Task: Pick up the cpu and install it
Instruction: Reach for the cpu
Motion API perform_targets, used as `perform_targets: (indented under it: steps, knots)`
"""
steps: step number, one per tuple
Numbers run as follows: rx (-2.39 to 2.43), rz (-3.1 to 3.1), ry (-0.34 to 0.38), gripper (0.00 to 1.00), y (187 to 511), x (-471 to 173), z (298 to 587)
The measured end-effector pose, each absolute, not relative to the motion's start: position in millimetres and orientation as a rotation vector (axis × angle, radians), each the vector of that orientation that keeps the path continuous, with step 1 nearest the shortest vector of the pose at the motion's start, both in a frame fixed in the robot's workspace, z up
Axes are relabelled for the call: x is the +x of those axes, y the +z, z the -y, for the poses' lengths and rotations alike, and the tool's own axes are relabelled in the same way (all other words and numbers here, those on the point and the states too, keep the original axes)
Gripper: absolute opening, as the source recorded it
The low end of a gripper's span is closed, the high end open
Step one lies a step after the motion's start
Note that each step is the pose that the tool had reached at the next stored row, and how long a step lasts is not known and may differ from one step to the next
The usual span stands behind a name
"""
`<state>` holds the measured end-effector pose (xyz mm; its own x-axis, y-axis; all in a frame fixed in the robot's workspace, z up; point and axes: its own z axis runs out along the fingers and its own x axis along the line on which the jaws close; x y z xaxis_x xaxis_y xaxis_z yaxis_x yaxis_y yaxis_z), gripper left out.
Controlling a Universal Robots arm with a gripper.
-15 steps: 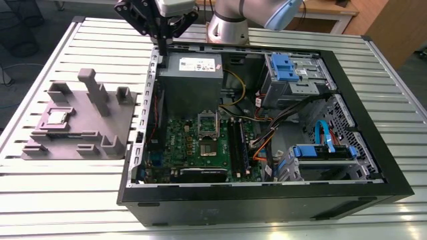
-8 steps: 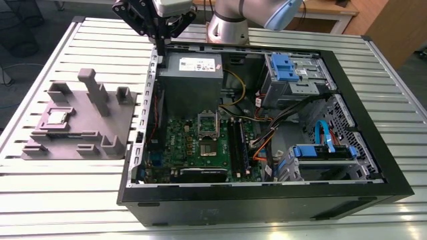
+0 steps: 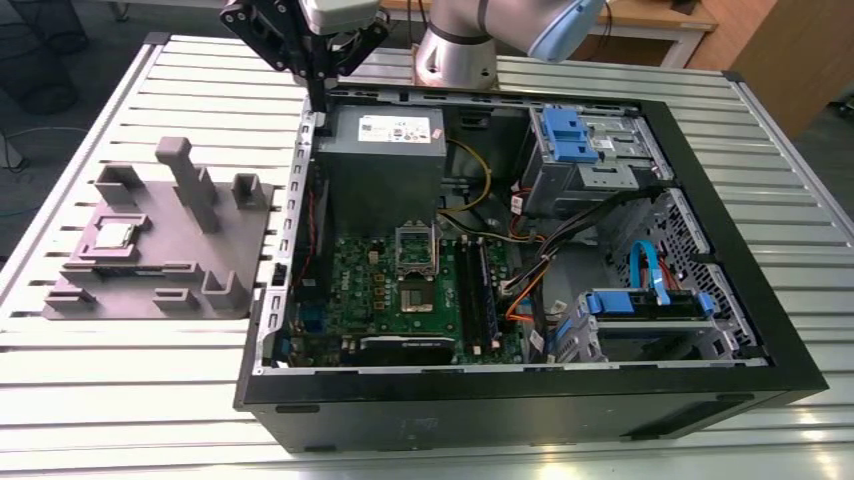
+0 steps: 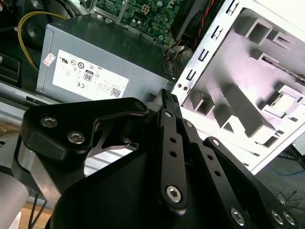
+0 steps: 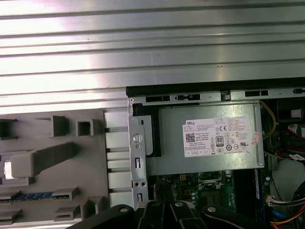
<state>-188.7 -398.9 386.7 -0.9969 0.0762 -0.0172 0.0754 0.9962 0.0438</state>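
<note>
The cpu [image 3: 114, 234] is a small silver square lying in a recess of the grey plastic fixture [image 3: 174, 270], at the exterior view's left, beside the open computer case. It also glints on the fixture [image 4: 248, 71] in the second wrist view, cpu [image 4: 284, 102]. My gripper [image 3: 318, 98] hangs over the case's rear corner nearest the fixture, well away from the cpu. Its fingers [image 4: 167, 102] are shut with nothing between them. The metal-framed socket [image 3: 415, 246] sits on the green motherboard inside the case and shows in the first wrist view as socket [image 5: 210, 177].
The black case [image 3: 534, 400] lies open on a ribbed metal table [image 3: 134, 420]. A grey power supply [image 3: 380, 140] stands right under my gripper. Cables, blue drive brackets [image 3: 650, 303] and memory sticks crowd the case. Upright blocks [image 3: 187, 180] rise from the fixture.
</note>
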Motion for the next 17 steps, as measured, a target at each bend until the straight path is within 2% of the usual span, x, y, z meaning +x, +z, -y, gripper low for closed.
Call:
perform_targets:
  steps: [17]
  knots:
    - [0.119,-3.122,0.067,0.10,385.8,-194.5,398.9]
